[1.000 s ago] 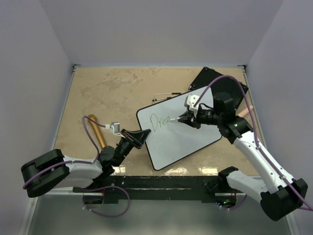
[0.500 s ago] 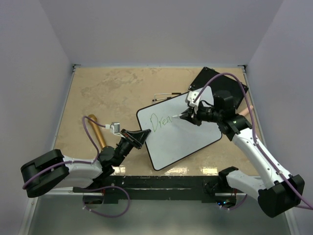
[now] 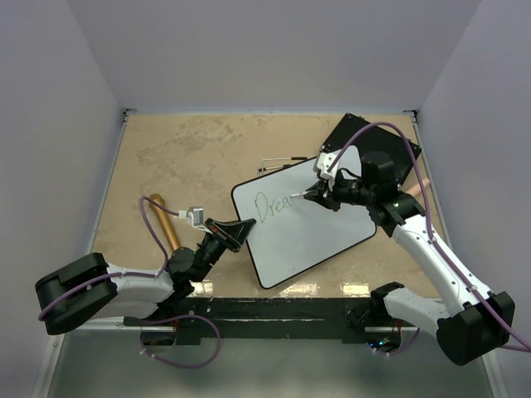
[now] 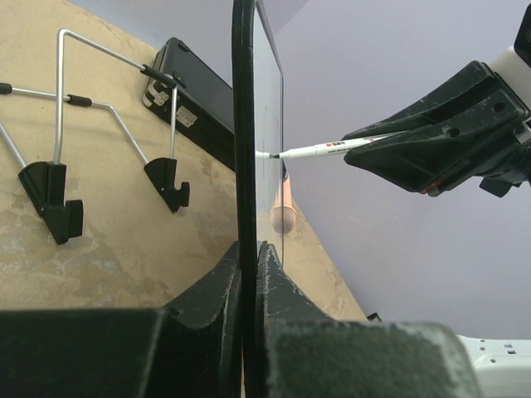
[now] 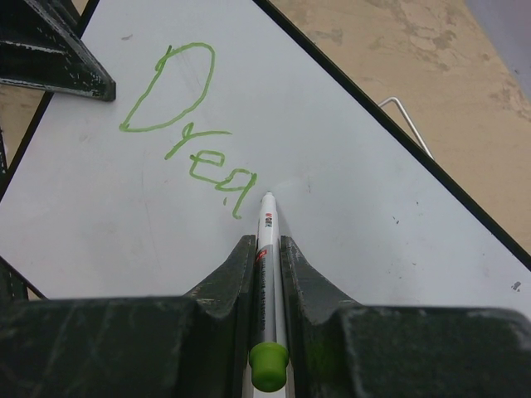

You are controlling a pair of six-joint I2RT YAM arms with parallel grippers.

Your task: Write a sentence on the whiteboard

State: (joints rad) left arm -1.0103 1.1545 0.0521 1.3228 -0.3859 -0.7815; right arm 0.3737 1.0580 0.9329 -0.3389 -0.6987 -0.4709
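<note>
The whiteboard stands tilted in the middle of the table with green letters "Drea" on it. My left gripper is shut on its left edge; in the left wrist view the black frame runs edge-on between the jaws. My right gripper is shut on a white marker with a green end. The marker's tip touches the board just right of the "a". The marker also shows in the left wrist view.
A flat black board lies at the back right, partly under the whiteboard. A wire stand with black feet lies behind the whiteboard. A tan cylinder lies at the left by the purple cable.
The right gripper moved the marker a little to the right and up, and the letter "a" has been added after "Dre". The left arm has not moved.
</note>
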